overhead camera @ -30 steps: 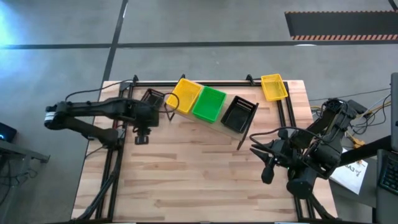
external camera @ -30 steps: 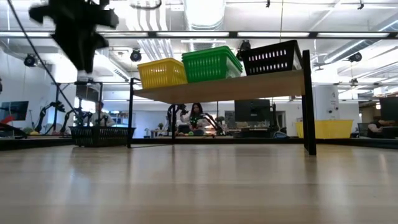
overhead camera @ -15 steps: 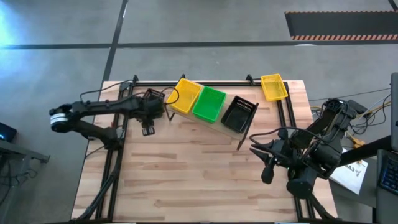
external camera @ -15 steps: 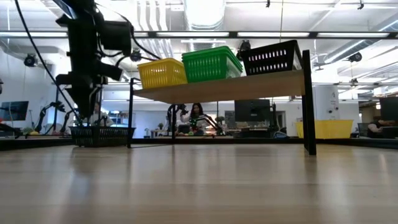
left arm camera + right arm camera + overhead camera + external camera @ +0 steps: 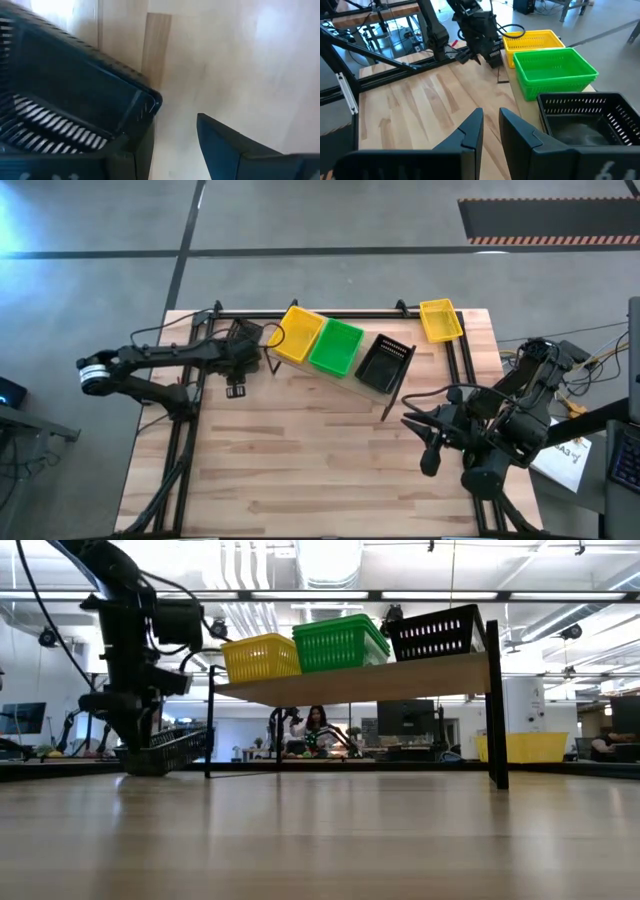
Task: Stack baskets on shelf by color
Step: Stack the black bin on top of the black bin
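From above, the left gripper (image 5: pixel 243 352) sits over a black basket (image 5: pixel 243 336) at the table's far left corner, beside the shelf (image 5: pixel 392 395) carrying yellow, green and black baskets. At table height, that basket (image 5: pixel 165 752) sits tilted, one end raised. The left wrist camera shows a finger (image 5: pixel 135 157) against its corner. The right gripper (image 5: pixel 489 131) waits near the right edge, fingers slightly parted
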Motion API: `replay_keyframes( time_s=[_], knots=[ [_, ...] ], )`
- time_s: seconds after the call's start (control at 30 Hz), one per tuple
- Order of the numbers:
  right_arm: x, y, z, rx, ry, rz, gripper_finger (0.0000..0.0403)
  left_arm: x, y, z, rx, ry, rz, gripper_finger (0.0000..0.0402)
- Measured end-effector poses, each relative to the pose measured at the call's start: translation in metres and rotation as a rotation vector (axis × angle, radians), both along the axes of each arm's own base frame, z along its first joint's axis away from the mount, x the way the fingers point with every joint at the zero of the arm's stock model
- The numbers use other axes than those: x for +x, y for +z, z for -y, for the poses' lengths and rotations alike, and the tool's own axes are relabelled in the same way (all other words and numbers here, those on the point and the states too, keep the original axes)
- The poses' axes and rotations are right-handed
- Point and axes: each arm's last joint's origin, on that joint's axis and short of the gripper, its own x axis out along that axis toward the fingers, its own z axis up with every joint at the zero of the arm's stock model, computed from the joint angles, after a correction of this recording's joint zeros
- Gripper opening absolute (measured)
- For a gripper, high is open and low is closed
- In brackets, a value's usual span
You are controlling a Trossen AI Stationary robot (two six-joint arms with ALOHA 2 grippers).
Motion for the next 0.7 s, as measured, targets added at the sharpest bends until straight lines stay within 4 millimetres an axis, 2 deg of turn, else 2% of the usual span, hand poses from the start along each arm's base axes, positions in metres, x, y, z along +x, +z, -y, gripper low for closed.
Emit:
replay_keyframes(
  time_s=[0.2,0.7],
  knots=[
    [0.000,0.000,0.000,0.028,-0.012,0.014,0.0053,-0.001,-0.007,0.000,0.026,0.028,0.013,0.0132],
    [0.000,0.000,-0.001,0.054,-0.024,0.028,0.0053,-0.005,0.008,0.001,0.079,-0.018,0.071,0.0132]
  ],
)
